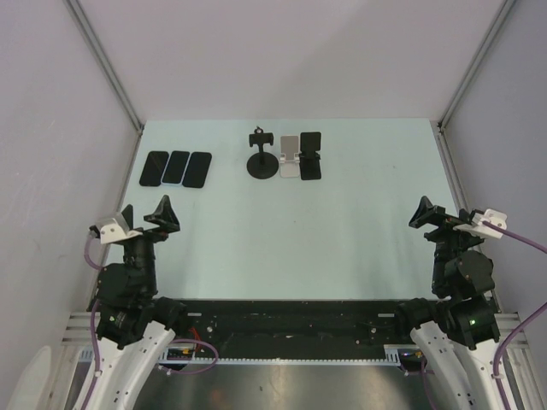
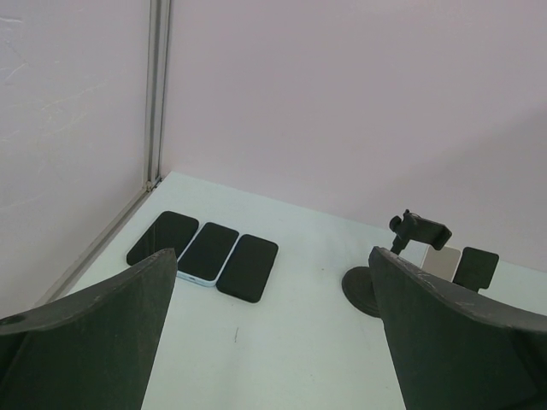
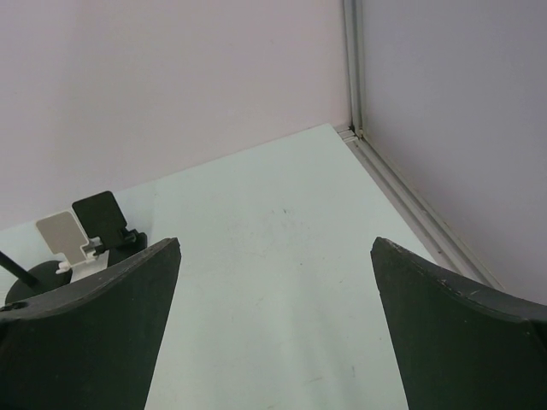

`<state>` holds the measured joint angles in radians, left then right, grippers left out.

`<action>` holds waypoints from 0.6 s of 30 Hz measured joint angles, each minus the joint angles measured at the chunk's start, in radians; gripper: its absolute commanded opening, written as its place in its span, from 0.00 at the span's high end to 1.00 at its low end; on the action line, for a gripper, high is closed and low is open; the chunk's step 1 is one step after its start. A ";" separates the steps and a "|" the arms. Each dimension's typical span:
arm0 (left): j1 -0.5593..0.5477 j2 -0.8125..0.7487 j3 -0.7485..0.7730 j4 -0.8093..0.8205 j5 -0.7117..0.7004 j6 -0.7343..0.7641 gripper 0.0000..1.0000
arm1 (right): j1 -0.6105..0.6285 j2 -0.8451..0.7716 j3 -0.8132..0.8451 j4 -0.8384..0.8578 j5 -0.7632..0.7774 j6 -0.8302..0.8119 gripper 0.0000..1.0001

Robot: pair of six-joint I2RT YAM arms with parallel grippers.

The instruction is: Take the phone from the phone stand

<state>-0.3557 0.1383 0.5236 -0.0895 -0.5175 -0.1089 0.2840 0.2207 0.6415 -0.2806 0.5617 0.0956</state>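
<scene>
My left pincer [image 1: 146, 206] and right pincer [image 1: 444, 210] gape empty at lower left and right; the phones lie flat off the stands [image 1: 311, 172], upper left, nearer the left, I judge.

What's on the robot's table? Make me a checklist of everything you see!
Surface: pale table, no spills seen.
Job's things: black clamp stand, white stand, black stand in a far row; none holds a phone.
Clutter: three phones flat, side by side, far left.
End effectors: left end effector and right end effector open, holding nothing.
Cables: purple cables beside both arms.
Surroundings: plain walls.
</scene>
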 measured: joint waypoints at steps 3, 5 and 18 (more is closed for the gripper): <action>0.000 -0.001 -0.004 0.005 0.013 -0.005 0.00 | -0.003 0.000 -0.001 0.003 -0.023 0.000 0.00; 0.001 -0.001 -0.005 0.005 0.022 -0.006 0.00 | -0.004 0.000 -0.002 0.005 -0.031 0.000 0.00; 0.016 0.038 -0.005 0.014 0.080 -0.006 0.00 | -0.016 -0.003 -0.005 0.010 -0.075 -0.002 0.00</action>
<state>-0.3393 0.1761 0.5186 -0.0750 -0.4374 -0.1154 0.2680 0.2180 0.6361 -0.2710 0.4866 0.0940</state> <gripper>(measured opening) 0.996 0.995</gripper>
